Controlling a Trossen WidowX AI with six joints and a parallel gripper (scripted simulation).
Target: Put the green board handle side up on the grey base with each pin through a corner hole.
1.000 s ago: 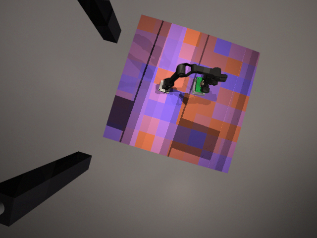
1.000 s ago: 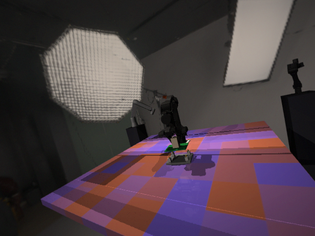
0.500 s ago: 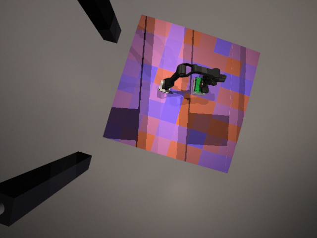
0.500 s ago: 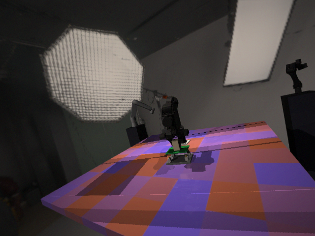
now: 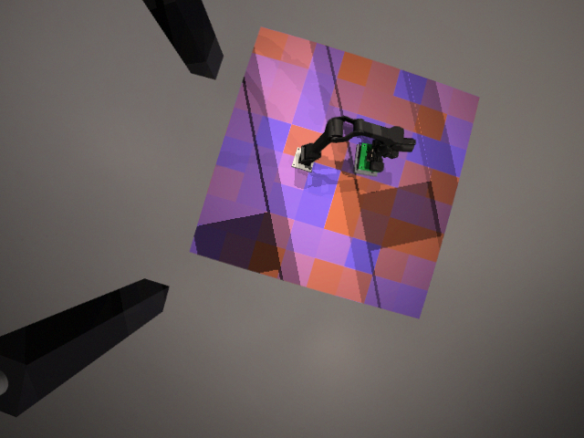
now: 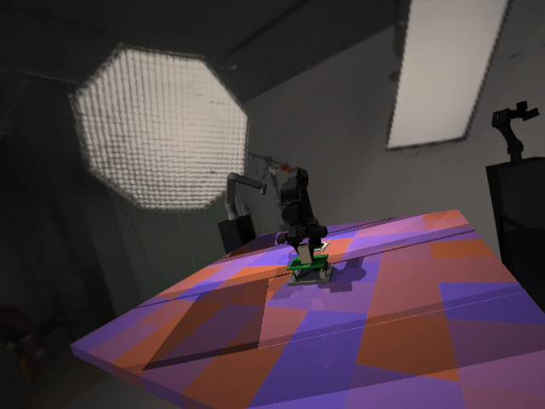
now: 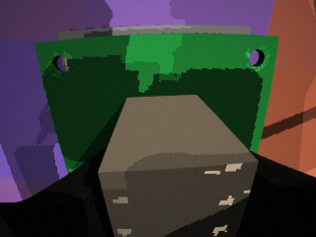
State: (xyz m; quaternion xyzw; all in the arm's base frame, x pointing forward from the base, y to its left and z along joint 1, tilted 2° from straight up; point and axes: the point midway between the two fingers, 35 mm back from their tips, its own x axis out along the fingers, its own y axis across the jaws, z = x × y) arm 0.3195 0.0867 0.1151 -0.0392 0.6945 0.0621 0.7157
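green board [image 5: 362, 157] [image 6: 294, 265] [image 7: 197, 49], seemingly just above grey base [image 5: 365, 172] [image 6: 310, 281] [image 7: 197, 30]

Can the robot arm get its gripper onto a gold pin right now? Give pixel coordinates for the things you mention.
Probably not: the gripper [image 6: 305, 257] [image 7: 165, 142] is shut on the board's handle [image 6: 305, 254] [image 7: 163, 128], and the board [image 6: 292, 266] [image 7: 89, 99] hangs over the base [image 6: 307, 281].

The board [image 5: 363, 157] [image 6: 299, 265] [image 7: 89, 94] is above the base [image 5: 366, 172] [image 6: 309, 279] [image 7: 183, 31], on the table [image 5: 316, 245] [image 6: 325, 343] [image 7: 25, 89].
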